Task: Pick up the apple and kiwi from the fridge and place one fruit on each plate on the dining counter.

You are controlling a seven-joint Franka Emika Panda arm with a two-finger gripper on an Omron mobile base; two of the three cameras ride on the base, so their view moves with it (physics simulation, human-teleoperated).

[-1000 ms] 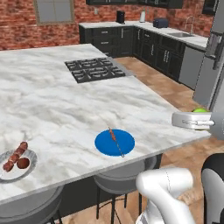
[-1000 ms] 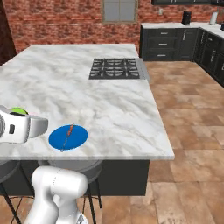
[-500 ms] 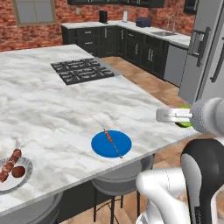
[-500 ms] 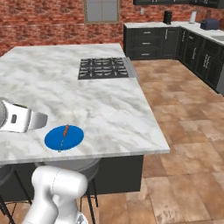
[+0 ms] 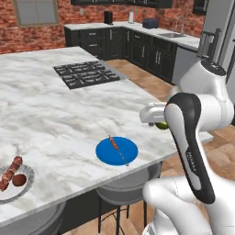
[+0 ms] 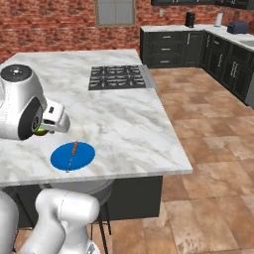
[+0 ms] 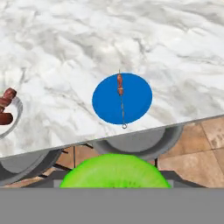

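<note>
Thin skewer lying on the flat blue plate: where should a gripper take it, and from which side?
Pinch the reddish-brown chunk near one end of the thin skewer, straight down from above, jaws across the stick. It lies flat on the blue plate, and the bare stick looks too thin to hold.

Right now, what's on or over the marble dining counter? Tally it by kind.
Plates: 2, flat bright blue plate, pale grey rimmed plate
Fruits: 2, dark red-brown round apple on the grey plate, lime-green kiwi in the hand
Skewers: 2, thin orange stick, reddish-brown sausage skewer
Total: 6
</note>
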